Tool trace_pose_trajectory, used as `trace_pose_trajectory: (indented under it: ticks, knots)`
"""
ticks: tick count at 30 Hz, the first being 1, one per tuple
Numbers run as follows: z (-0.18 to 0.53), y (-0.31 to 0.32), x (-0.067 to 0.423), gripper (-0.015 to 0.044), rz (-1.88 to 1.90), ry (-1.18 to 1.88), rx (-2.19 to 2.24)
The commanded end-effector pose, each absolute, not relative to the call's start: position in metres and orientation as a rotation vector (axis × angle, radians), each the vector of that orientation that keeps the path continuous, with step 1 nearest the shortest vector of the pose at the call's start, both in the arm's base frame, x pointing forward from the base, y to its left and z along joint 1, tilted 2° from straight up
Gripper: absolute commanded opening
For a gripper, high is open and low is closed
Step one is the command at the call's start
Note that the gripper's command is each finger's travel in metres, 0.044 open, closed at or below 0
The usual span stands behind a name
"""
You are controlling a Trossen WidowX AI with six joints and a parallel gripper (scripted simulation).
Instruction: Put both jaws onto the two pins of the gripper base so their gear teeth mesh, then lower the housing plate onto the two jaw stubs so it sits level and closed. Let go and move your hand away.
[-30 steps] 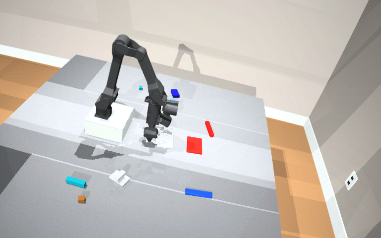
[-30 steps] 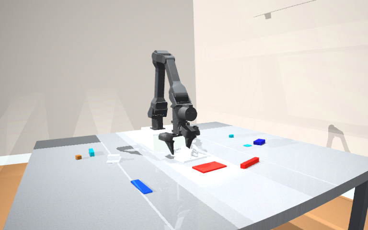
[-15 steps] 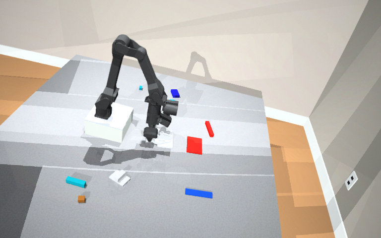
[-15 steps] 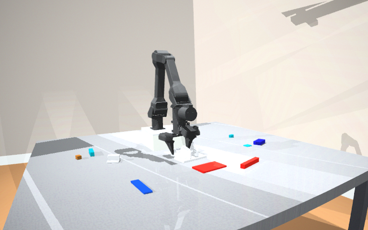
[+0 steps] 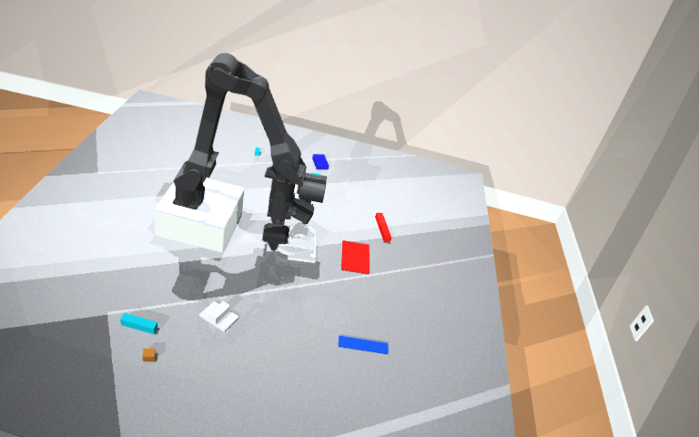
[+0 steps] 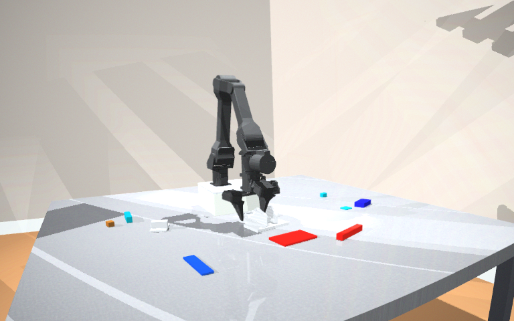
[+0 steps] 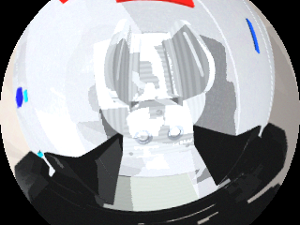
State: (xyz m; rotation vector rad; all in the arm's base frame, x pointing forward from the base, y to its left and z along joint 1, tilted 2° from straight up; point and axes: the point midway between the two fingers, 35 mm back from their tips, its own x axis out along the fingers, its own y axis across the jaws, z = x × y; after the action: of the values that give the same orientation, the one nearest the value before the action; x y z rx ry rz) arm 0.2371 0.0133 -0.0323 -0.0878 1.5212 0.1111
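The white gripper base lies on the table before the arm. Two white ribbed jaws stand on it side by side; their gear teeth and pins are hidden. The pale housing plate lies over the jaws' near ends, with two round stubs showing at it. My gripper points down and is shut on the housing plate, one black finger at each side edge. The plate looks about level; whether it is fully seated I cannot tell.
A red slab and red bar lie beyond the base. A stepped white block, a cyan bar, an orange cube and a blue strip lie farther off.
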Motion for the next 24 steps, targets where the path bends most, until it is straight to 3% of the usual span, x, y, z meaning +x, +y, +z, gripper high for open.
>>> trace_pose_trajectory:
  ticks: [1, 7, 11, 24]
  knots:
    - [-0.0327, 0.0125, 0.2376, 0.0351, 0.103, 1.519, -0.087]
    - [-0.0327, 0.0125, 0.2376, 0.0351, 0.103, 1.519, -0.087]
    - [-0.0323, 0.0133, 0.2371, 0.0440, 0.111, 1.521, -0.088]
    - [-0.0323, 0.0133, 0.2371, 0.0440, 0.111, 1.521, -0.088]
